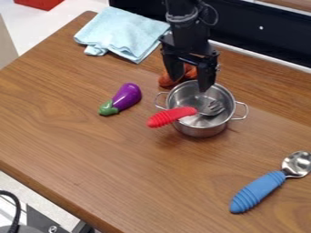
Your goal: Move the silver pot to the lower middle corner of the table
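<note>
The black gripper (pixel 191 81) hangs over the back rim of the silver pot, its two fingers apart. One finger overlaps the pot's opening in the view; whether it touches the rim, I cannot tell. The silver pot (pixel 202 131) stands upright right of the middle of the wooden table (pixel 109 168), with a loop handle at its left and another at its right. A fork with a red handle (pixel 172 117) rests in it, prongs inside and handle sticking out over the front left rim.
A purple eggplant (pixel 126 96) lies left of the pot. Orange-brown items (pixel 166 81) sit behind it, partly hidden by the gripper. A light blue cloth (pixel 123 34) lies at the back left, and a blue-handled spoon (pixel 258 192) at the front right.
</note>
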Robot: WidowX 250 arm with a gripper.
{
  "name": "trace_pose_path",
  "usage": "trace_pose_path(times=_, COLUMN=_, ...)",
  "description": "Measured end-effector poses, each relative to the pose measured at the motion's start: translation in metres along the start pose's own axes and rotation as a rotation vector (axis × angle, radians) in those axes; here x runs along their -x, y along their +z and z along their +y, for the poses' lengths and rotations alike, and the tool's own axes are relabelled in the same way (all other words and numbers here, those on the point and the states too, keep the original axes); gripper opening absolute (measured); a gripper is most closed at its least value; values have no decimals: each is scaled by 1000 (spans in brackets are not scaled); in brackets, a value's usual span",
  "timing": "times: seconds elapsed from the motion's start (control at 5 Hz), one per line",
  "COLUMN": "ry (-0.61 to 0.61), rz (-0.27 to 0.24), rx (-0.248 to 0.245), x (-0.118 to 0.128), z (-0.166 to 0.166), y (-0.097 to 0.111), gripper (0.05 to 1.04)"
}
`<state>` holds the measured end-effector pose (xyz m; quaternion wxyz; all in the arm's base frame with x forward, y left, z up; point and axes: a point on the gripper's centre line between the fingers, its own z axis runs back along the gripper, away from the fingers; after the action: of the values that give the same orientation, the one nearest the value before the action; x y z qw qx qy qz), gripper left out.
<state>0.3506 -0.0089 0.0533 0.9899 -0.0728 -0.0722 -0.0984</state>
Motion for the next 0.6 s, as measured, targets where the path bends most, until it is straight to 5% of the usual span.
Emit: trace_pose_path(times=0.6, ry=40, rz=-26, rx=-10, x=-2, z=0, y=-16, gripper=997)
